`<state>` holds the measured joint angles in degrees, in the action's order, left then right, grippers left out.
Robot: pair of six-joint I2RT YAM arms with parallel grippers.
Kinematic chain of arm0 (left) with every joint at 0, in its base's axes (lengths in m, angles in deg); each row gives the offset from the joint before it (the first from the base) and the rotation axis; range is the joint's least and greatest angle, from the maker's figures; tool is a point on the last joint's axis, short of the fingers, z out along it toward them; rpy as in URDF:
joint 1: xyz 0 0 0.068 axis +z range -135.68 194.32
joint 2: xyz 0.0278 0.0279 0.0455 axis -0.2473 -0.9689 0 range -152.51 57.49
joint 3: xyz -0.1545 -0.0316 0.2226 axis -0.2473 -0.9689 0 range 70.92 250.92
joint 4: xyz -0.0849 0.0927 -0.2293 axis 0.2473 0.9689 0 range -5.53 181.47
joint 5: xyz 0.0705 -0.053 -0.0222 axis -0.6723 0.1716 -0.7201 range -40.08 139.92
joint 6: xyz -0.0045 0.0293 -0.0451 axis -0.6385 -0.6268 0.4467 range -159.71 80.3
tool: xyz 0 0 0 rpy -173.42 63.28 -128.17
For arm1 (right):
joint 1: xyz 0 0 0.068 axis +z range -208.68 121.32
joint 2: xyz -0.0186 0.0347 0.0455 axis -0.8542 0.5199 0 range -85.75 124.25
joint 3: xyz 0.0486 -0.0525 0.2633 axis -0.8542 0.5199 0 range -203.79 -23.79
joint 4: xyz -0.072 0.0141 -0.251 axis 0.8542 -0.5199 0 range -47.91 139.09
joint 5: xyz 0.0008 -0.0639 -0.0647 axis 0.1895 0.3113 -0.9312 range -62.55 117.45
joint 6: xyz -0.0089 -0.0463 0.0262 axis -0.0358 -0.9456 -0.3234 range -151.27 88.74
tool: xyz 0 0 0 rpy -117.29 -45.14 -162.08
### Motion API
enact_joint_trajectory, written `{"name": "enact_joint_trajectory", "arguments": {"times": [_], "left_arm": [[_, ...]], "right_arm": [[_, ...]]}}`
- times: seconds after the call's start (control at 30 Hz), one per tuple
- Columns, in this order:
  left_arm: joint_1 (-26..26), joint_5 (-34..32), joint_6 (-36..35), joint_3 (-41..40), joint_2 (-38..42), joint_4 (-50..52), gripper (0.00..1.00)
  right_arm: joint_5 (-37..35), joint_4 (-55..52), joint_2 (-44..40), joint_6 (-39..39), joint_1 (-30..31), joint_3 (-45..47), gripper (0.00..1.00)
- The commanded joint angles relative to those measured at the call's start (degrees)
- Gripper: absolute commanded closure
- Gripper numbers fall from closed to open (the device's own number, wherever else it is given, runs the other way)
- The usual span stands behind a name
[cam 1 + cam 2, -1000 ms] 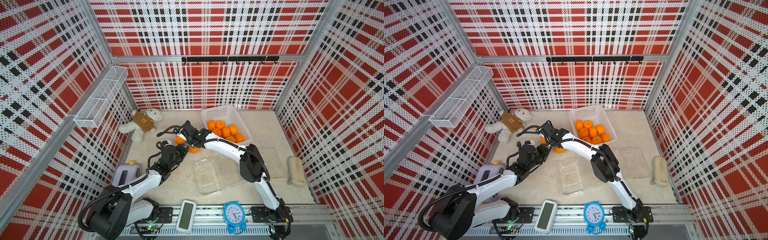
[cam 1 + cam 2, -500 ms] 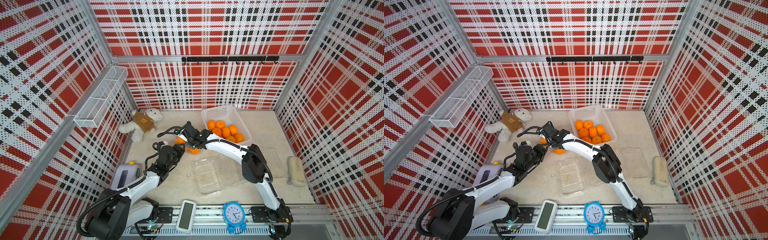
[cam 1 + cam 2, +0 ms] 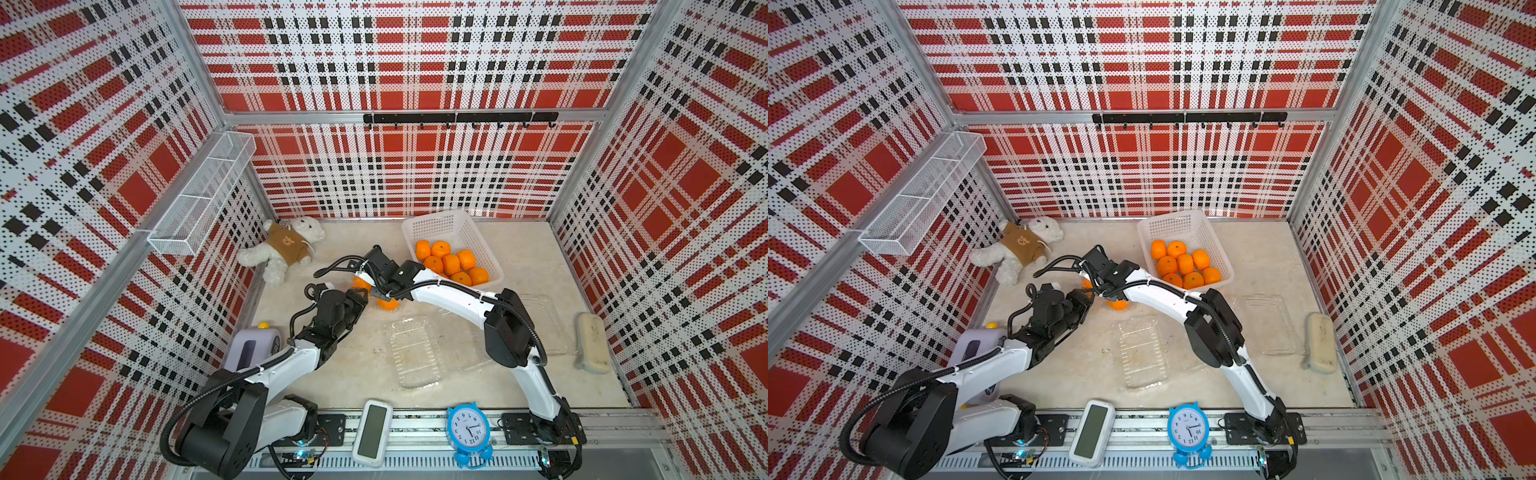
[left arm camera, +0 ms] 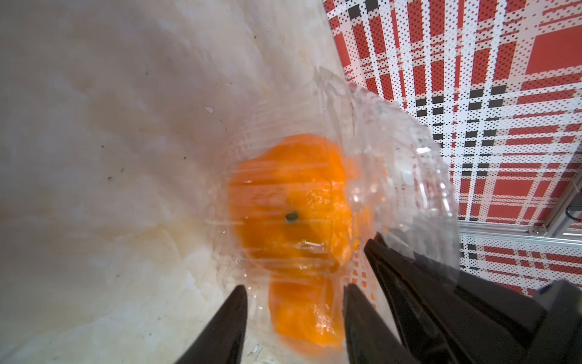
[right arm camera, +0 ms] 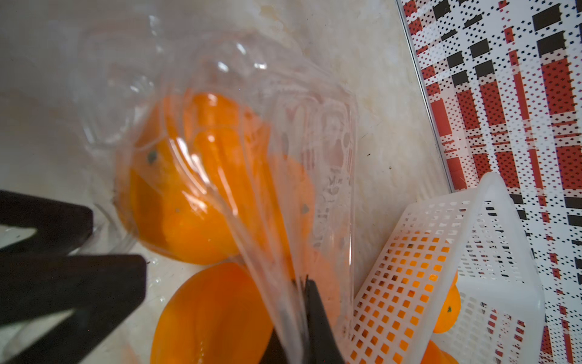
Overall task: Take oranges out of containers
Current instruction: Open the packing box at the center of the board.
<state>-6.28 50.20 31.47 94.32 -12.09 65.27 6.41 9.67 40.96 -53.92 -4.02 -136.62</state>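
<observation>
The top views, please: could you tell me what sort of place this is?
Likely a staged robot test cell: plaid perforated panels enclose the table, the left arm and right arm mount on a front rail, and props like a teddy bear lie about.

Eight small, bright oranges (image 3: 1185,264) with tiny green stem dots sit heaped in the near end of a white perforated basket (image 3: 1177,226) at the far middle of the bench (image 3: 353,374). Just left of the basket, a clear ribbed container (image 5: 283,132) holds fruit: at least two more oranges (image 4: 293,201) show through its thin, crumpled wall, which is pinched in the right hand (image 5: 304,285). An empty container (image 3: 413,353) lies flat near the middle of the bench. A second empty container (image 3: 1268,326) lies flat to its right.
</observation>
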Motion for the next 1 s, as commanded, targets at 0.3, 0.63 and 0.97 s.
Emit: {"name": "enact_joint_trajectory", "arguments": {"times": [0.3,0.63,0.97], "left_arm": [[0.4,1.1,-2.7,-1.9,-4.3,-0.9,0.93],[2.3,5.4,-1.9,-4.7,-14.3,-10.3,1.0],[5.4,3.9,-5.7,-3.9,-4.9,-0.2,1.0]], "right_arm": [[-0.6,-0.7,0.1,0.1,-0.5,-6.7,1.0],[-3.3,0.2,2.5,-3.1,-2.3,-12.0,1.0],[-10.0,7.4,6.2,-10.4,-2.8,-16.3,0.0]]}}
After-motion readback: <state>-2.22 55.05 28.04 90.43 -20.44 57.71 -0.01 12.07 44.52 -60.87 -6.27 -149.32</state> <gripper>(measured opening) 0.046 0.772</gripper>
